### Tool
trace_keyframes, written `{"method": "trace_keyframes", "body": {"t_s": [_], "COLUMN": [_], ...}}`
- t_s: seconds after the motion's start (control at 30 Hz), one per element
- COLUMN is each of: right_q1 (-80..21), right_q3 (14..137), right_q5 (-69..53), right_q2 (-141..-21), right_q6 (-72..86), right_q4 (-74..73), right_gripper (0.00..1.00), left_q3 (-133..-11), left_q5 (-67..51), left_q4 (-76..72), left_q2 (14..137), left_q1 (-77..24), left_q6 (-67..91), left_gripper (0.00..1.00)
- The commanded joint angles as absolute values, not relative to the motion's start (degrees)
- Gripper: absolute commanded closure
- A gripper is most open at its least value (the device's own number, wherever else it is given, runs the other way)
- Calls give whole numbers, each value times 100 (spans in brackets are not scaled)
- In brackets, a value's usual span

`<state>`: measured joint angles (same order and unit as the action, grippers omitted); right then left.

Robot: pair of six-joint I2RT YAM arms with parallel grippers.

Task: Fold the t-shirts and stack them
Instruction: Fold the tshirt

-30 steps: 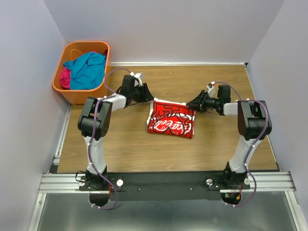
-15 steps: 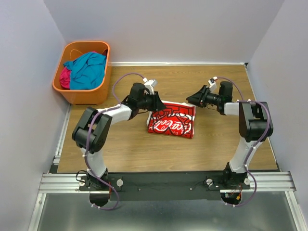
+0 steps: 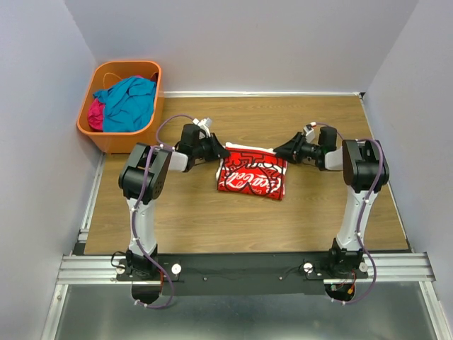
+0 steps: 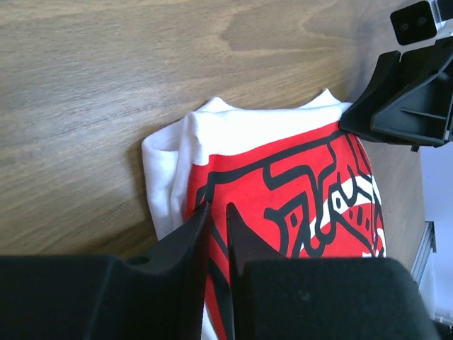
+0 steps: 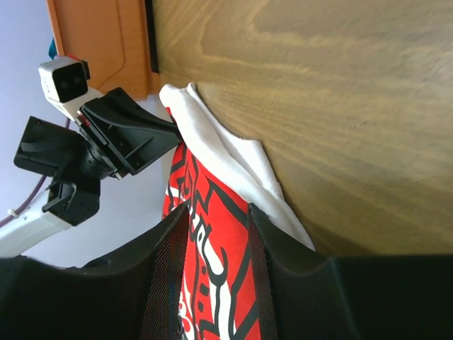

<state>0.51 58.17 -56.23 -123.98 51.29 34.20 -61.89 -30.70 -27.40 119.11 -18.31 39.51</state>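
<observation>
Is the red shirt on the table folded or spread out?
Folded: the red shirt lies as a compact rectangle, with layered white edges at its far end.

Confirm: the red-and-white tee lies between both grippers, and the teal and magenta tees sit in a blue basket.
Wrong colour: the basket holding the teal tee and magenta tee is orange, as the top external view shows. Rest stands.

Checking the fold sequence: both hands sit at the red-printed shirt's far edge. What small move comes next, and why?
Probably move the right hand, still open, toward the t-shirt's near edge: its fingers stand apart over the cloth edge, while those of the left hand are nearly together at the other corner.
</observation>
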Motion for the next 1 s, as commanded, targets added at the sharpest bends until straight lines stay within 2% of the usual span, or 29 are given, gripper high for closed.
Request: {"method": "trace_keyframes", "body": {"t_s": [0.0,0.13,0.17,0.23,0.3,0.43,0.57,0.7,0.8,0.97], "right_q1": [255,255,246,220,167,-219,-693,-1063,-1081,-888], "right_q3": [5924,6029,6012,5924,5706,5020,4388,3973,3771,3420], "right_q5": [-5326,-5501,-5580,-5659,-5817,-5889,-5854,-5661,-5599,-5441], "right_q2": [-12727,-12332,-12114,-11831,-11429,-10637,-10056,-9975,-10405,-11354], "right_q6": [5045,5290,5343,5387,5431,5414,5344,5151,4923,4694], "right_q4": [3340,3331,3331,3331,3322,3313,3305,3322,3366,3611], "right_gripper": [54,53,53,53,53,51,46,43,44,48], "left_q3": [-6214,-6249,-6240,-6232,-6179,-5679,-5029,-4553,-4255,-3438], "left_q5": [-3146,-3313,-3400,-3559,-3630,-3761,-3867,-3981,-3937,-3877], "left_q4": [-2804,-2804,-2804,-2795,-2751,-2716,-2593,-2575,-2671,-3752], "left_q2": [12041,11927,11788,11620,11304,10322,9626,9536,9878,10300], "left_q1": [-1644,-1573,-1582,-1591,-1582,-1652,-1784,-2135,-2232,-1996], "left_q6": [3973,4025,4034,4034,4034,3912,3727,3621,3857,4772], "left_gripper": [78,74,63,53,46,38,37,43,51,64]}}
